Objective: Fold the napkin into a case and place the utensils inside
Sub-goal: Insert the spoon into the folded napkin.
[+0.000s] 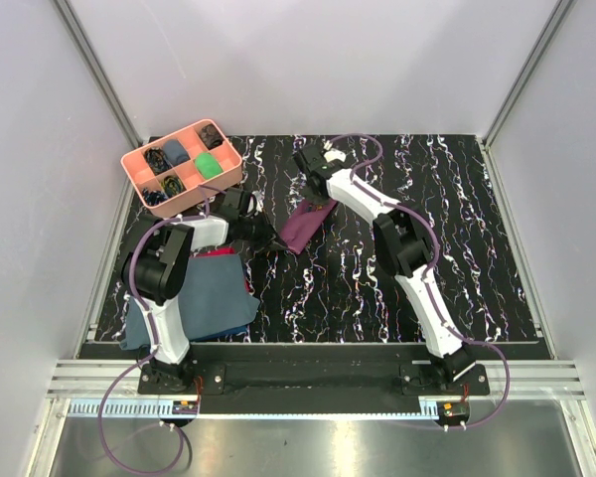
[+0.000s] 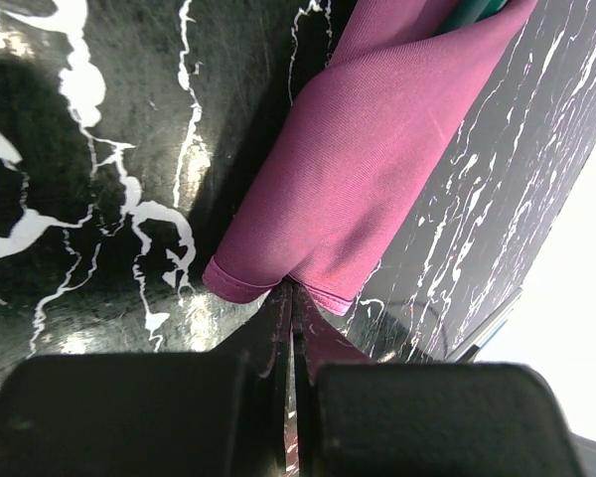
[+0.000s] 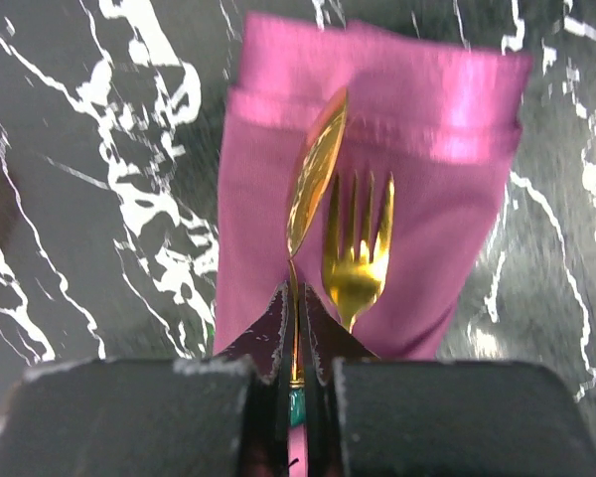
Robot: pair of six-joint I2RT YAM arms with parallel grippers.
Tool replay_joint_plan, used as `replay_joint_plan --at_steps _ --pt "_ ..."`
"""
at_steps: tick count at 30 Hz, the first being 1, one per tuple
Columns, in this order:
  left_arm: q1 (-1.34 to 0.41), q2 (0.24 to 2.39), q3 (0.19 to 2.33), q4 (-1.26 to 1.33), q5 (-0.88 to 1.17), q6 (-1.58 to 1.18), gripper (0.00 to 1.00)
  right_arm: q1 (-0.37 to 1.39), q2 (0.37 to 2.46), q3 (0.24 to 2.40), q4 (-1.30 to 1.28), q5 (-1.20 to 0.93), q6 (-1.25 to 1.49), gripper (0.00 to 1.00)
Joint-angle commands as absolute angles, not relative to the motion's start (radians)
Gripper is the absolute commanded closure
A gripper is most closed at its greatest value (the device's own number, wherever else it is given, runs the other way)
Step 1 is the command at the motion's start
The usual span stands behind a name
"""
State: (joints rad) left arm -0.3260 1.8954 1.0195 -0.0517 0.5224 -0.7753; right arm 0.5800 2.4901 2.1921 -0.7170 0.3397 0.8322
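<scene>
The plum-purple napkin is folded into a narrow case (image 1: 306, 227) lying mid-table. My left gripper (image 1: 275, 241) is shut on the case's near hem (image 2: 293, 288), and the cloth (image 2: 377, 159) stretches away from its jaws. A green handle tip (image 2: 472, 12) pokes out at the far end. My right gripper (image 1: 323, 194) is shut on the neck of a golden utensil (image 3: 316, 174), seen edge-on, with its green handle between the fingers. It holds the utensil with its handle tucked into the case (image 3: 427, 209). A golden fork (image 3: 358, 248) lies on the cloth beside it, its handle hidden.
A pink compartment tray (image 1: 182, 167) with small items stands at the back left. A slate-blue cloth (image 1: 204, 298) and a small red cloth (image 1: 219, 252) lie under the left arm. Grey walls close in the black marbled table (image 1: 457, 258).
</scene>
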Motion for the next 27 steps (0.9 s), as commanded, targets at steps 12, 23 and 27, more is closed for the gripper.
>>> replay_joint_plan --at_steps 12,23,27 --pt "-0.336 1.891 1.029 -0.005 0.508 -0.761 1.0 0.609 2.372 2.12 -0.756 0.287 0.907 0.94" --pt "-0.336 1.861 1.023 -0.009 0.506 -0.753 1.0 0.609 2.333 2.108 -0.749 0.276 0.845 0.63" --pt "-0.334 1.845 1.025 -0.015 0.499 -0.753 1.0 0.609 2.295 2.094 -0.752 0.281 0.827 0.57"
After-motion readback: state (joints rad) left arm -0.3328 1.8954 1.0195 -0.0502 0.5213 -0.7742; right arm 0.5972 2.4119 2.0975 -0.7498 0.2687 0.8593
